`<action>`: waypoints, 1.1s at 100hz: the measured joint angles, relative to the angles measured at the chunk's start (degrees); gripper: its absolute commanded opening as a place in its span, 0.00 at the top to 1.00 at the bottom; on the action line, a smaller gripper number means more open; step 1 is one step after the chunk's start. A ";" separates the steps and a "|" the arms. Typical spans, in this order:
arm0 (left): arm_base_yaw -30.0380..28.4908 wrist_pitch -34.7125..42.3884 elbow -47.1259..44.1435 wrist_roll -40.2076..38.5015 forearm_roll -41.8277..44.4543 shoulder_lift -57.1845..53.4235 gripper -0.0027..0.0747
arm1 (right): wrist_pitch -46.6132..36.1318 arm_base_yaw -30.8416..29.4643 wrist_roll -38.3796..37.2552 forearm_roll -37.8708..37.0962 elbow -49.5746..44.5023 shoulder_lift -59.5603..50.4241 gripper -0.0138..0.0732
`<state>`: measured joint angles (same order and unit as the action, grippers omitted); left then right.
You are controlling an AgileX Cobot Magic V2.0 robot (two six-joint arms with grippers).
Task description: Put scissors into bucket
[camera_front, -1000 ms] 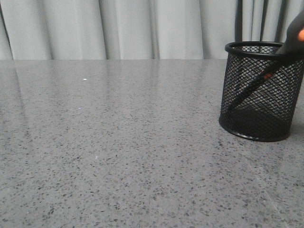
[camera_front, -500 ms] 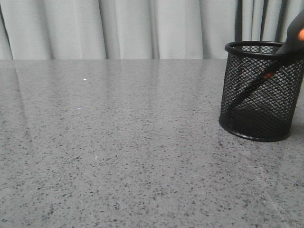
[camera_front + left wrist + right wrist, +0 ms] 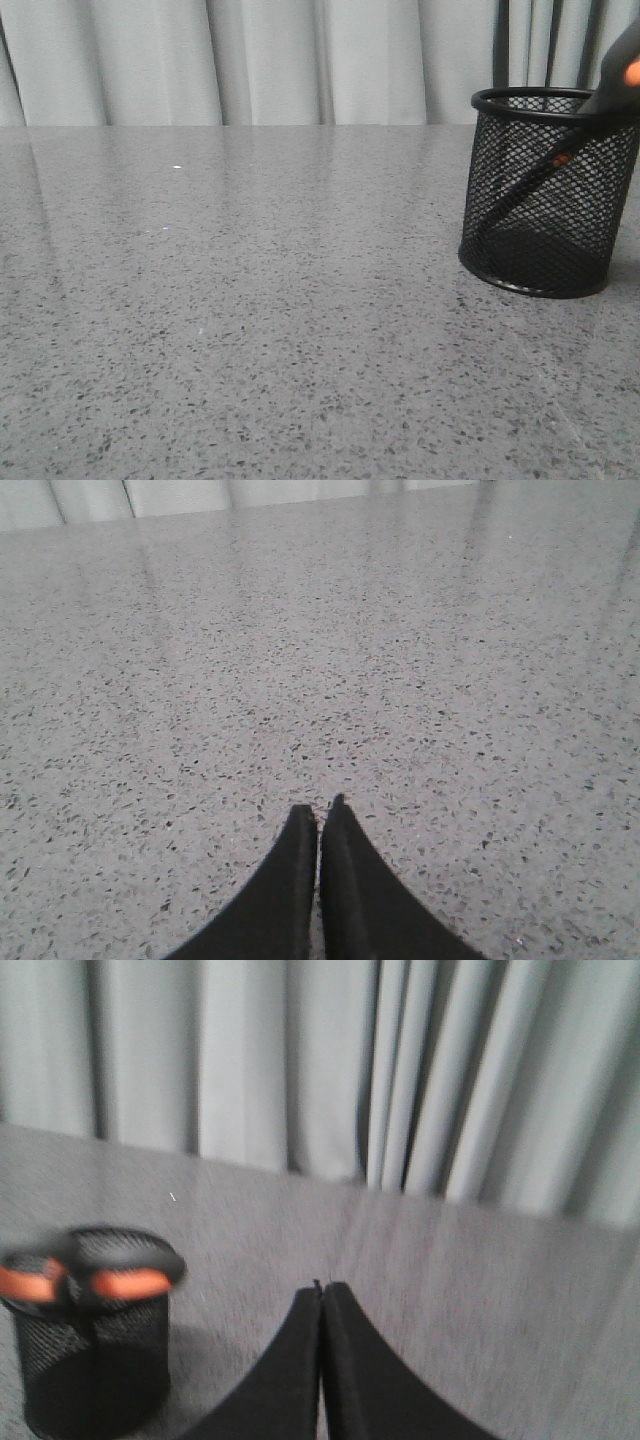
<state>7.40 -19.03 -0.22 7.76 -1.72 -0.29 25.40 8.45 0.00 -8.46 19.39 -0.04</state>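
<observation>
Scissors: the dark-bladed scissors with grey, orange-lined handle loops (image 3: 560,160) stand slanted inside the black wire-mesh cylindrical bucket (image 3: 545,250), blades down toward its base, loops leaning on the rim.
Bucket: upright on the grey speckled stone surface (image 3: 250,300), at its right side in the front view.
Left pincer (image 3: 319,815): tips pressed together, holding nothing, low over bare surface.
Right pincer (image 3: 322,1288): tips together, empty, clear of the bucket and apart from it.
Step in hand: placement looks complete; the task reads as finished.
Next move: probably only parking both arms, keeping clear of the protruding loops so the bucket is not tipped.
</observation>
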 measured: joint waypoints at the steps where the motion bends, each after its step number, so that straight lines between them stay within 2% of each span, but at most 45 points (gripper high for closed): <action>1: 0.00 0.00 0.00 0.00 0.00 0.00 0.99 | -0.49 -0.58 -0.52 0.00 -1.35 0.00 0.90; 12: 0.00 0.00 0.00 0.00 0.00 0.00 0.99 | -10.11 -4.78 -3.89 -0.13 -12.50 0.00 0.90; 23: 0.00 0.00 0.00 0.00 0.00 0.00 0.99 | -17.67 -6.28 -4.90 -0.13 -19.82 0.00 0.90; 35: 0.00 -0.09 0.00 0.00 0.00 0.00 0.99 | -16.33 -6.42 -5.23 -0.13 -20.35 -0.42 0.90; 54: 0.00 -0.09 0.00 0.00 0.00 0.00 0.99 | -7.28 -6.57 -5.37 1.18 -20.35 -0.60 0.90; 110: 0.00 -0.09 0.00 0.00 0.00 0.00 0.99 | -7.04 -6.56 -5.41 1.31 -20.35 -0.60 0.90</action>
<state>7.40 -19.13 -0.22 7.76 -1.72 -0.29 18.36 1.89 -5.41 -7.16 -0.96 -0.64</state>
